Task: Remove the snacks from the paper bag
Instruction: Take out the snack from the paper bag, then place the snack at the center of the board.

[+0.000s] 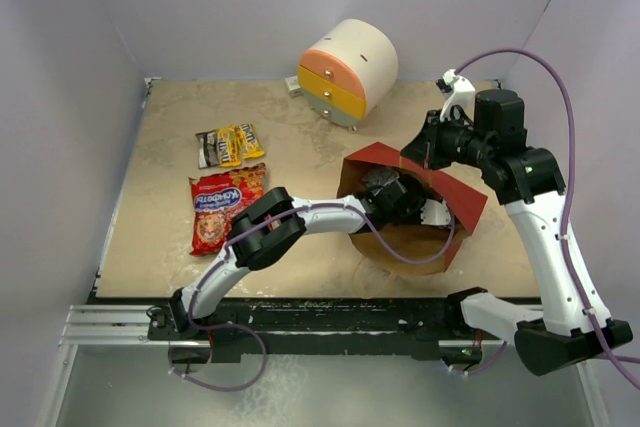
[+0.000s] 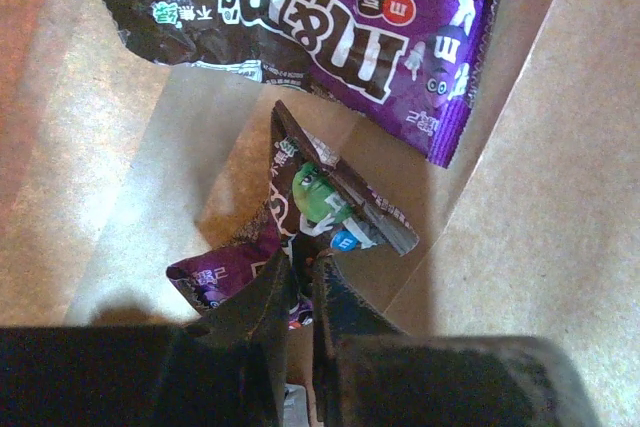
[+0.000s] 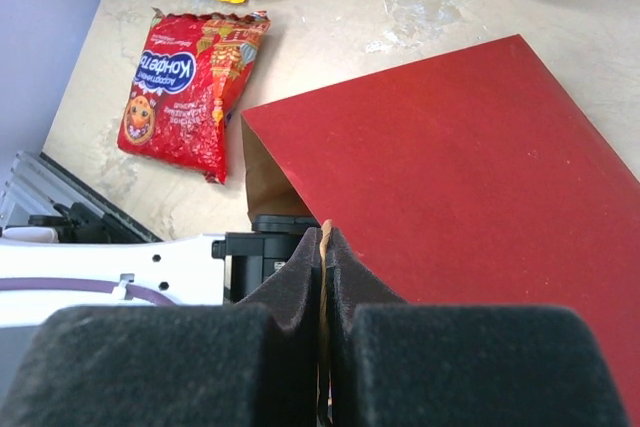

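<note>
On the table (image 1: 150, 227) at left, the yellow and brown candy packets (image 1: 230, 145) and the red crisp packet (image 1: 225, 207) lie with bare surface around them. Inside the paper bag (image 1: 458, 195), the left gripper (image 2: 302, 269) pinches a crumpled purple candy packet (image 2: 325, 202). A second purple candy packet (image 2: 400, 42) lies just beyond, against a crease. The right gripper (image 3: 324, 242) is pressed together on the bag's rim.

Bag (image 3: 450, 147), pinched in the right jaws: matt red paper outside, rough brown kraft inside. Packet (image 2: 320, 197) in the left jaws: glossy, crinkled plastic film. Right jaws: matt black plastic. Tabletop (image 1: 170, 147): mottled matt beige.
</note>
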Controlling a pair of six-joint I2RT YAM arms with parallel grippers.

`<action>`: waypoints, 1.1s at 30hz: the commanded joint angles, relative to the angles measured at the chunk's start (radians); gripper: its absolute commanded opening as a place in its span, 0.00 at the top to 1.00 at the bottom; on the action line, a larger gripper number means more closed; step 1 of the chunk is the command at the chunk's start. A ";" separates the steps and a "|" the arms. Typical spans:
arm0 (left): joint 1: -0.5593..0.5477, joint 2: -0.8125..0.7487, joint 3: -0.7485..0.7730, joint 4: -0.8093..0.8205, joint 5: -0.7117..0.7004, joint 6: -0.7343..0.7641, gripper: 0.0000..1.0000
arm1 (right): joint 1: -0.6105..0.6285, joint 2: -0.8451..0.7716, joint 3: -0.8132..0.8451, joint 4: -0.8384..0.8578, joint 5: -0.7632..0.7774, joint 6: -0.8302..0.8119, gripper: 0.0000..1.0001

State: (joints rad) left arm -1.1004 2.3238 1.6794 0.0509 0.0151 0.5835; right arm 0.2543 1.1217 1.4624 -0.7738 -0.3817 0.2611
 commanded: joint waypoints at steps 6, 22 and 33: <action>0.001 -0.190 -0.068 -0.116 0.053 -0.135 0.94 | -0.001 0.007 0.037 0.055 0.075 0.015 1.00; 0.003 -0.788 -0.347 -0.275 0.162 -0.698 1.00 | -0.001 -0.054 -0.059 0.147 0.211 0.065 1.00; 0.062 -1.200 -0.305 -0.619 -0.522 -1.099 1.00 | -0.001 -0.094 -0.143 0.239 0.157 0.091 1.00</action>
State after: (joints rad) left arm -1.0912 1.2438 1.3369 -0.4129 -0.1127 -0.2882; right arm 0.2543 1.0496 1.3369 -0.6151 -0.2024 0.3283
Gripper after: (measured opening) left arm 0.073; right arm 0.007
